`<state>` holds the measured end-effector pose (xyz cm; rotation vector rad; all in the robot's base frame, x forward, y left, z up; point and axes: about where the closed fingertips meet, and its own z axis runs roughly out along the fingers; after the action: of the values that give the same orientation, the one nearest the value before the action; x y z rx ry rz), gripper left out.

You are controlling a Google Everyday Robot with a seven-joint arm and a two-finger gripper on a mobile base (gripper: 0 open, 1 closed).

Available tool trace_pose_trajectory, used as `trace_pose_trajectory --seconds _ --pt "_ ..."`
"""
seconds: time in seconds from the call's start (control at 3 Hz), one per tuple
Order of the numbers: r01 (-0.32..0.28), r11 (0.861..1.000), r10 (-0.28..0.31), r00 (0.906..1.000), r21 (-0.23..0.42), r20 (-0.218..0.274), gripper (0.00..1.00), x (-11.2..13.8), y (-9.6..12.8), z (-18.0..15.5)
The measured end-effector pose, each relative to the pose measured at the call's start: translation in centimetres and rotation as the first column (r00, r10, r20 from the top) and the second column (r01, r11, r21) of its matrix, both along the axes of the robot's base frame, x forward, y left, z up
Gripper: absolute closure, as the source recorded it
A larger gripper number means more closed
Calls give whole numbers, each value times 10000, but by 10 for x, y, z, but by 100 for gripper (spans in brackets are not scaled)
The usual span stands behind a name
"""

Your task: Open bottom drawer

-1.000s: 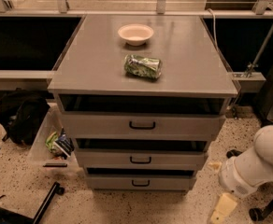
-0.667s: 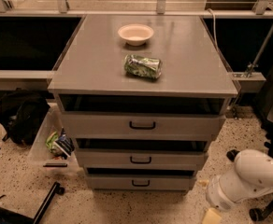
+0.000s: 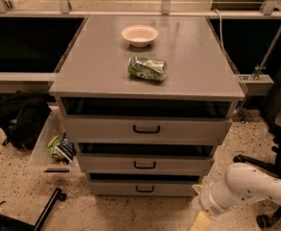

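In the single camera view, the grey table (image 3: 193, 57) with three drawer fronts filled the middle of the frame, and the bottom drawer (image 3: 116, 188) sat at about 6 o'clock, the lowest and shallowest panel, with its small black loop handle (image 3: 145, 189) in the centre. Its front appeared to be pushed in beneath the middle drawer (image 3: 107, 163), so it read as closed and the pull had not begun. The white arm (image 3: 249, 189) came in low from 4 o'clock, and the pincer (image 3: 200, 221) hung near the floor at 5 o'clock, just beside the cabinet's lower right corner and apart from the handle; it was wide open. It held nothing of the drawer. What remained, by my reading, was nearly everything: reach across to the handle, take it, and draw the panel outward. A pale bowl (image 3: 139, 35) and a crumpled green bag (image 3: 147, 69) rested on top at 12 o'clock.
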<state>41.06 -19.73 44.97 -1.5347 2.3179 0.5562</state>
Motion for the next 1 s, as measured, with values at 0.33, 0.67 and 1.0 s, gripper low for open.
trace_pose_trajectory --seconds 0.33,0.67,1.0 --pt "12 10000 -12 10000 8 11 0 0 0 -1" --pt "127 9999 -135 9967 108 799 0 17 -6 -3" --pt "235 9996 -207 9847 -143 1730 0 26 -9 -5"
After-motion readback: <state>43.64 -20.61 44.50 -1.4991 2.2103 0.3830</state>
